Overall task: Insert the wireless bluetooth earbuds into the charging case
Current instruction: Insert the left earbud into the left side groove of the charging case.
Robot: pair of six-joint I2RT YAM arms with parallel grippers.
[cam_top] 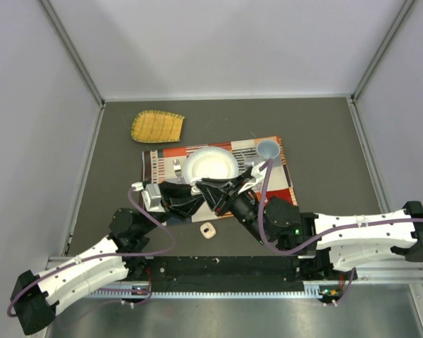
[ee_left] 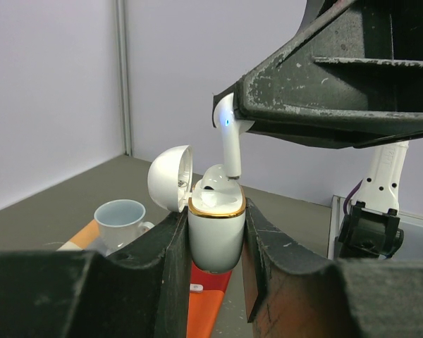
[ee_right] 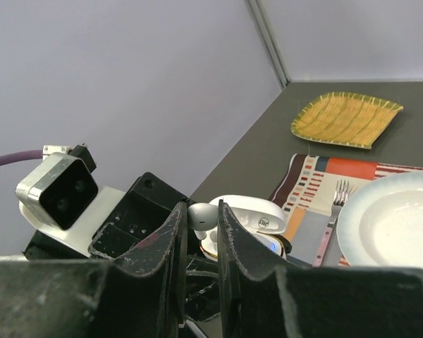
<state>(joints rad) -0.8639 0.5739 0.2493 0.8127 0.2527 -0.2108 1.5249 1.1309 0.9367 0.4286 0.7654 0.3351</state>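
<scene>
My left gripper (ee_left: 215,243) is shut on the white charging case (ee_left: 214,236), which has a gold rim. It holds the case upright above the table with the lid (ee_left: 169,177) swung open. My right gripper (ee_right: 201,220) is shut on a white earbud (ee_right: 203,215) by its head. In the left wrist view this earbud (ee_left: 229,137) stands stem down, its tip at the case's opening and a blue light on it. A white shape (ee_left: 216,176) sits in the other socket; I cannot tell if it is the second earbud. In the top view both grippers (cam_top: 190,191) (cam_top: 215,189) meet over the plate's near edge.
A striped placemat (cam_top: 282,176) carries a white plate (cam_top: 210,166), a fork (cam_top: 176,167) and a pale blue cup (cam_top: 268,149). A yellow dish (cam_top: 157,126) lies at the back left. A small beige object (cam_top: 208,230) lies on the table near the arms' bases.
</scene>
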